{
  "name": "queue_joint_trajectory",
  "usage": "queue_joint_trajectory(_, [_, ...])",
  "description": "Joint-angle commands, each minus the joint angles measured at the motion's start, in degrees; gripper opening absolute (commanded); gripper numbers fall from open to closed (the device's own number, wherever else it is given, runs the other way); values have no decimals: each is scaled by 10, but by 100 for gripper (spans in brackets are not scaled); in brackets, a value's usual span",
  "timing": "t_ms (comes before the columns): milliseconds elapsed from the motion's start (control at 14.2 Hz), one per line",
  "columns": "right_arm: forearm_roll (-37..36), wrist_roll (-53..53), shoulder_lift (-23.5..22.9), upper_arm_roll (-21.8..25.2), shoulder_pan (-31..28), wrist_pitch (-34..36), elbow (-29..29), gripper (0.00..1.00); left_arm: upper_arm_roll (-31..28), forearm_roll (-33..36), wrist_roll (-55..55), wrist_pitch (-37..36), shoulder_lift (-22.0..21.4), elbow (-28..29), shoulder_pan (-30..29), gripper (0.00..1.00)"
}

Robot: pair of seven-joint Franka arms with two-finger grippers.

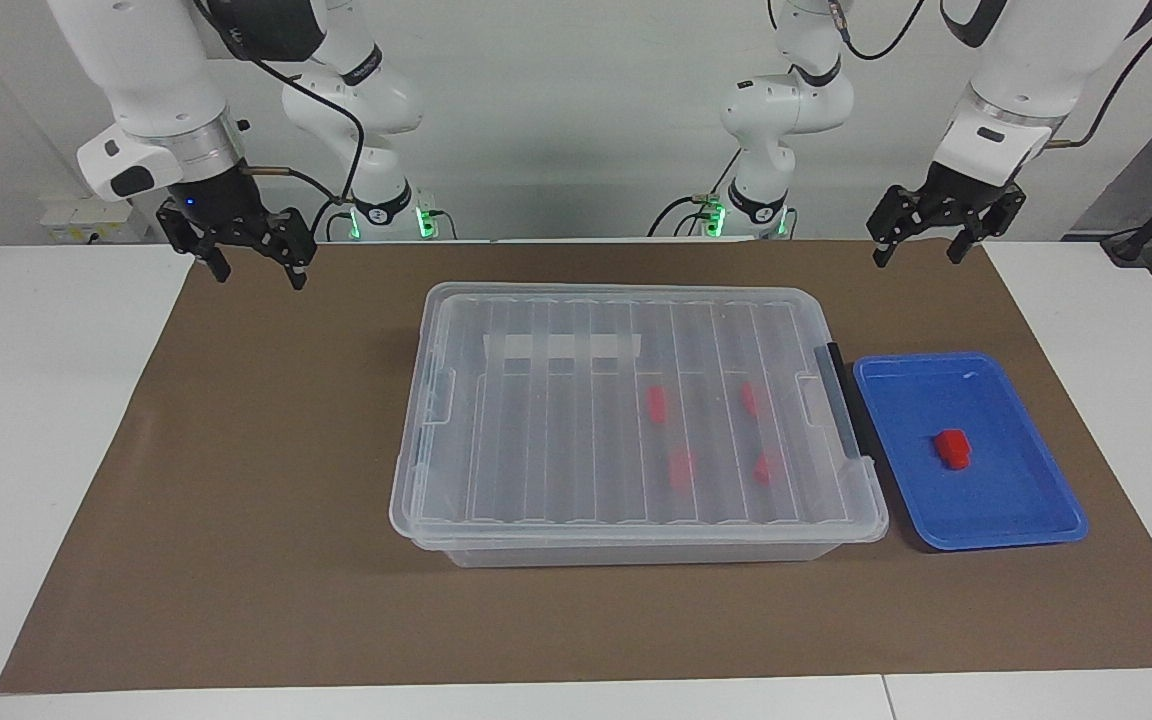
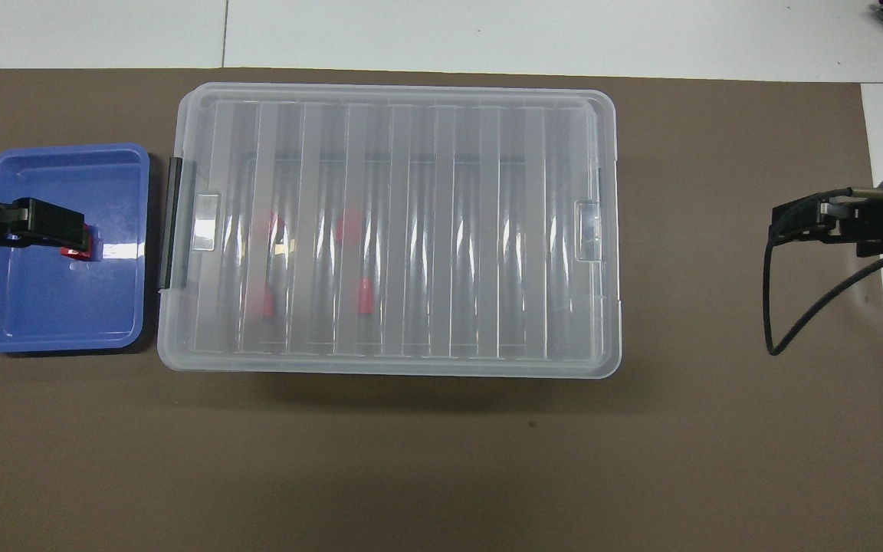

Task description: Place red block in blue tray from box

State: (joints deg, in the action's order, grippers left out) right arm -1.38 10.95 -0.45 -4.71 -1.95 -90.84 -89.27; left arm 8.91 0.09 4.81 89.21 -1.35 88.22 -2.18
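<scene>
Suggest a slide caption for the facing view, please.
One red block lies in the blue tray beside the lidded box; four remain inside.

Block (image 1: pixel 953 448) in tray (image 1: pixel 1036 520); tray beside box (image 1: pixel 536 530), toward left arm's end; four blocks (image 1: pixel 656 403) inside box.

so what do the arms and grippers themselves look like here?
Both arms have glossy white rounded shells with black joint bands, silver wrist rings and green lights at the bases. The right gripper and left gripper are black, two-fingered. Black cables loop along each arm; the right wrist shows a small blue light.
</scene>
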Motion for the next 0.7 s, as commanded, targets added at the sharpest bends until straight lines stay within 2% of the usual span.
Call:
queue_joint_trajectory(0, [4, -23, -10, -5, -8, 13, 8, 98, -28, 8, -2, 1, -16, 19, 25, 100])
queue_joint_trajectory(141, [3, -24, -7, -5, -7, 17, 1, 98, -46, 8, -2, 7, -18, 20, 45, 100])
queue_joint_trajectory(634, [3, -23, -1, -5, -3, 18, -8, 100, -35, 10, -5, 20, -20, 26, 40, 100])
